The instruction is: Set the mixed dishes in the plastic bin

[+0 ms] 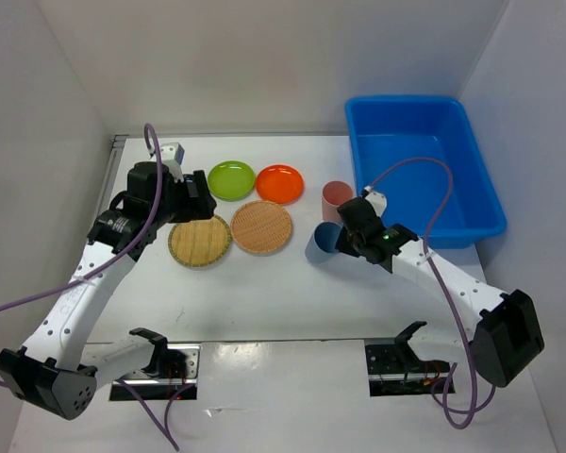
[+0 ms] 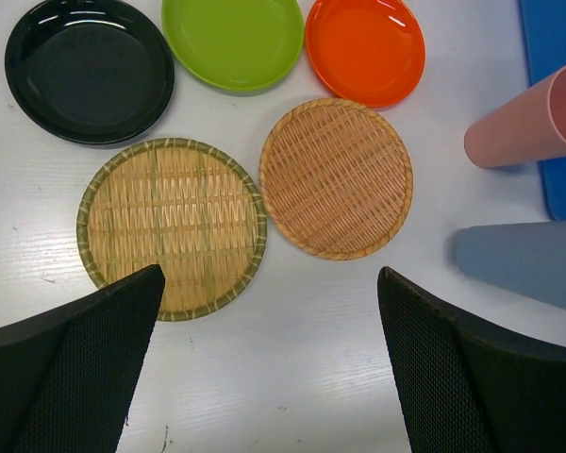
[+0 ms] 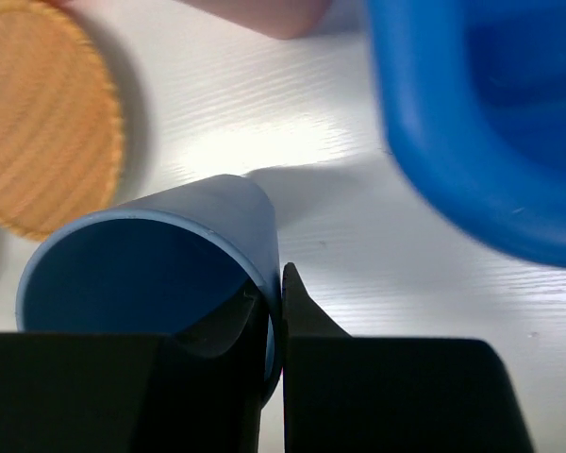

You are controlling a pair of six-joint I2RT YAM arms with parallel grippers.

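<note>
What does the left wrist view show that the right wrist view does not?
Left wrist only: the black round plate, the lime green round plate, the orange round plate. Right wrist only: the right jaws shut on the rim of the blue plastic cup. Both: that cup, the pink plastic cup, a tan woven round tray, the bright blue plastic bin.

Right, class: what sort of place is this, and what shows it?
Most likely a robot lab test cell, not a kitchen: plain white walls box in a white table, two cabled arms are bolted at its near edge, and plates and cups lie beside a blue bin.
</note>
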